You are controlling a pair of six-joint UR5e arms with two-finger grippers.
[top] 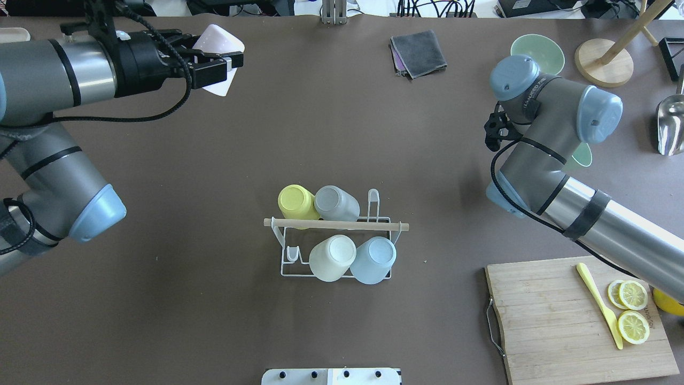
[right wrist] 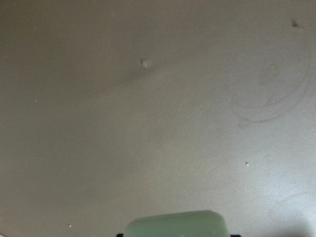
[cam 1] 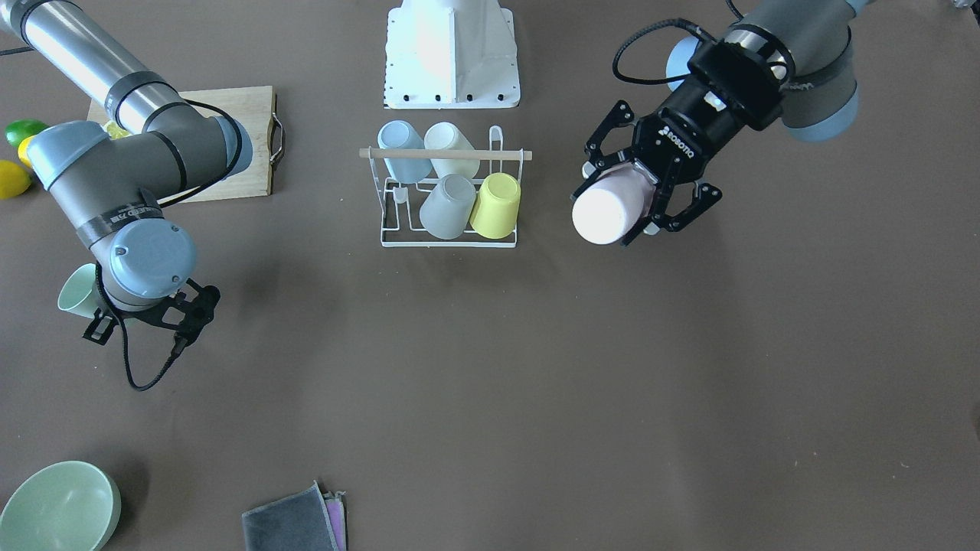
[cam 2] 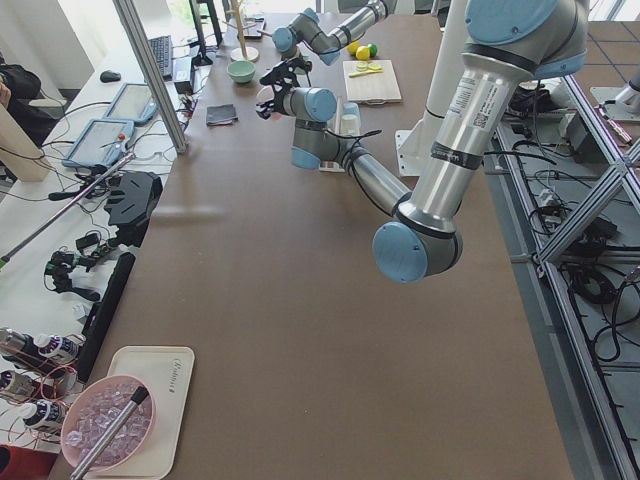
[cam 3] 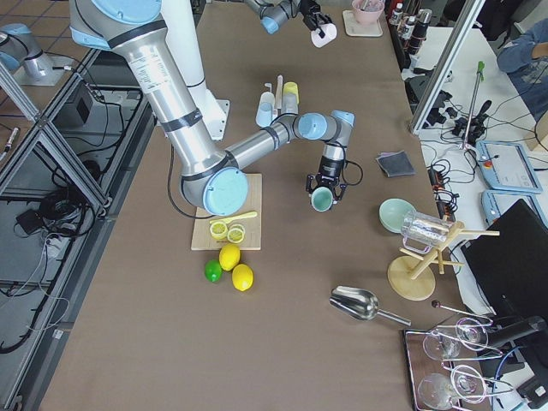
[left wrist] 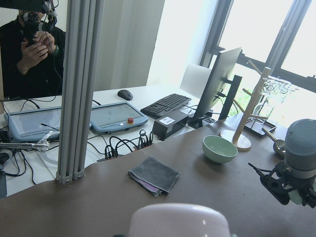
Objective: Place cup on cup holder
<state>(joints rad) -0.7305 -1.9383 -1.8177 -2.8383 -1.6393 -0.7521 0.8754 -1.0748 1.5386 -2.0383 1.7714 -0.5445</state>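
The cup holder (top: pixel 336 225) stands in the middle of the table in front of the robot's base (cam 1: pixel 452 53), with four cups upside down on its prongs: a yellow cup (top: pixel 297 201) and a grey cup (top: pixel 336 202) in the row on the holder's far side from the robot, and a cream cup (top: pixel 332 258) and a blue cup (top: pixel 373 259) in the row on its near side. A bare prong (top: pixel 292 252) shows just beside the cream cup, at the holder's end on the robot's left. Well apart from the holder, off to the robot's left and beyond its far side, the left gripper (cam 1: pixel 622 200) hangs above the table with its fingers clamped on the sides of a pale pink cup (cam 1: pixel 609 214), which lies tilted with its closed bottom pointing away from the wrist. On the holder's other side, to the robot's right and also beyond the far row, the right gripper (cam 3: pixel 324 193) points down, its fingers closed around a mint-green cup (cam 1: pixel 76 295). A wooden cutting board (top: pixel 561 321) lies to the holder's right on the robot's side, carrying lemon slices (top: pixel 633 310) and a yellow knife (top: pixel 598 305). A green bowl (cam 1: pixel 57 505) and a folded grey cloth (cam 1: pixel 295 524) lie by the table edge farthest from the holder.
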